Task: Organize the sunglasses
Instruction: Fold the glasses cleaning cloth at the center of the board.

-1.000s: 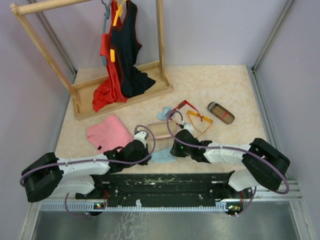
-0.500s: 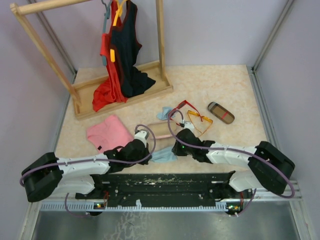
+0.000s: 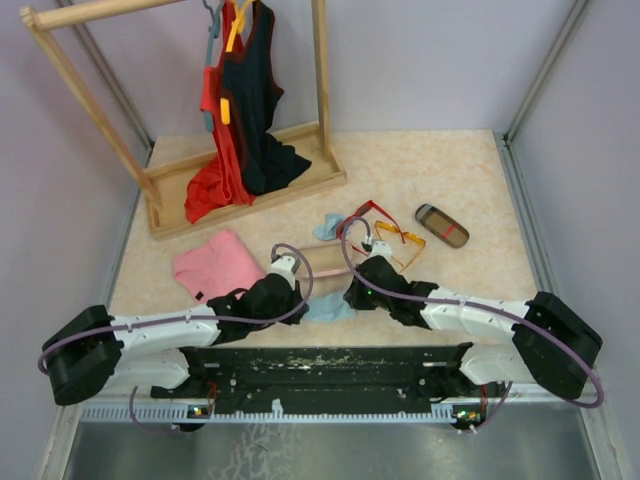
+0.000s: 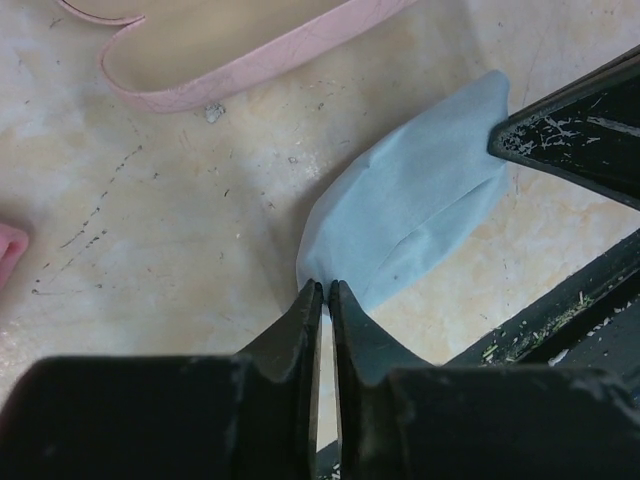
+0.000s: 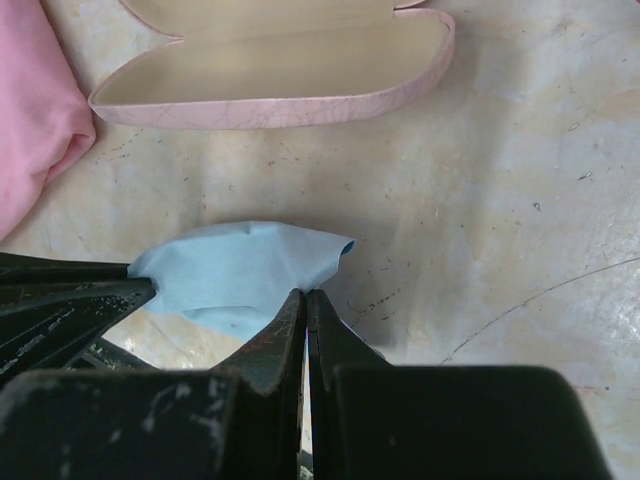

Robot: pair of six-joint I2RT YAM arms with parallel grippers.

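The beige table held the red sunglasses and orange sunglasses just beyond the right gripper, partly hidden by its cable. That gripper was pressed together at the edge of a blue cloth. The left gripper showed a mere slit at the cloth's other edge; whether either pinched it, I could not tell. The pink case was cut off.

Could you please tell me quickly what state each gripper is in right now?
Left gripper: nearly closed at the light blue cloth; whether it holds it cannot be told.
Right gripper: closed on the light blue cloth.
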